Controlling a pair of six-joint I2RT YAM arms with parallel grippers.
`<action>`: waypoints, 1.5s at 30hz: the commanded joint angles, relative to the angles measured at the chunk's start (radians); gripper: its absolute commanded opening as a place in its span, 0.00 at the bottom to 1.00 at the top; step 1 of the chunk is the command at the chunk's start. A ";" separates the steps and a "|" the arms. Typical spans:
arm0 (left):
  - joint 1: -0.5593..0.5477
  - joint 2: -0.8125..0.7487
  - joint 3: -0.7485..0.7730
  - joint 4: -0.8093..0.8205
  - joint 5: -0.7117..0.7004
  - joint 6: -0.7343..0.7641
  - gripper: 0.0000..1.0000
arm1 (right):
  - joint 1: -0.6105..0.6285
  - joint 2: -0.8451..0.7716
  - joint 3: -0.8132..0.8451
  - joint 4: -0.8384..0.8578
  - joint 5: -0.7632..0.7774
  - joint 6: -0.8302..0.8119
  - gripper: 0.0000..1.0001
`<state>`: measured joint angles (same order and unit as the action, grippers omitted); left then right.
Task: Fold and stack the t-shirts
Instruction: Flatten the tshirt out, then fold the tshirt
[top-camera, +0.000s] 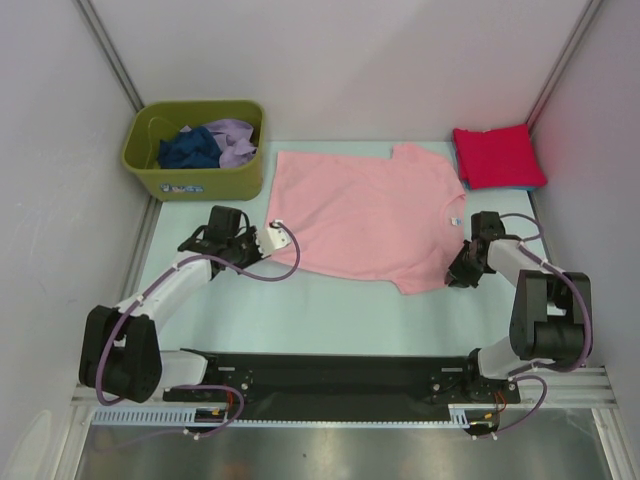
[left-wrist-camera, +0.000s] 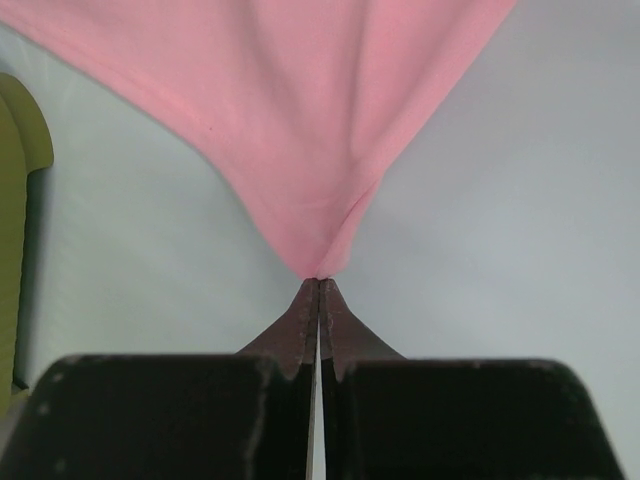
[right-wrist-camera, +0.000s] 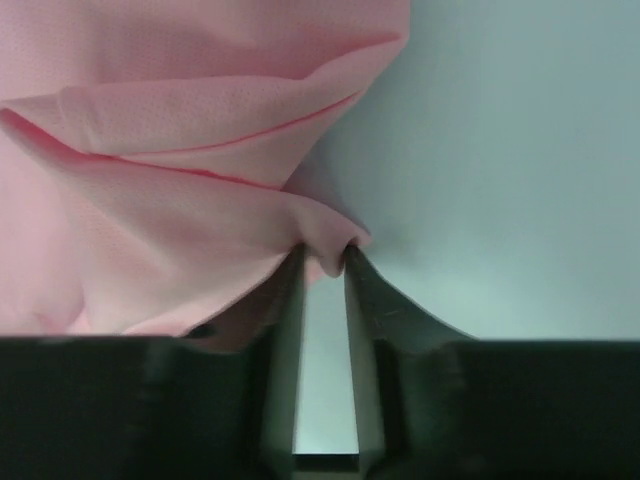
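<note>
A large light pink t-shirt lies spread flat in the middle of the table. My left gripper is at its near left corner, with the jaws shut on a pinch of pink cloth; in the left wrist view the gripper shows no gap. My right gripper is at the shirt's near right edge, closing on a small fold of pink cloth between its tips. A folded red t-shirt lies on a light blue one at the back right.
An olive-green bin stands at the back left, holding a navy t-shirt and a lavender one. White walls close in the left, right and back sides. The bin's edge shows in the left wrist view.
</note>
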<state>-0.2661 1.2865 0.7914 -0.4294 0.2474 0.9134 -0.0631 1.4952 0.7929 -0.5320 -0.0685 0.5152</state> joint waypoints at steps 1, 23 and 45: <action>0.004 -0.036 0.048 -0.029 0.027 -0.034 0.00 | -0.007 -0.012 -0.023 0.033 0.010 0.032 0.15; 0.001 -0.432 -0.054 -0.471 0.214 -0.056 0.00 | -0.058 -0.905 0.069 -0.663 0.024 0.281 0.00; 0.010 0.312 0.271 -0.002 -0.154 -0.163 0.00 | 0.009 0.144 0.500 -0.040 -0.047 -0.179 0.00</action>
<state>-0.2615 1.5425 0.9760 -0.4633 0.1265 0.7673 -0.0601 1.5963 1.2144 -0.6270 -0.1123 0.3958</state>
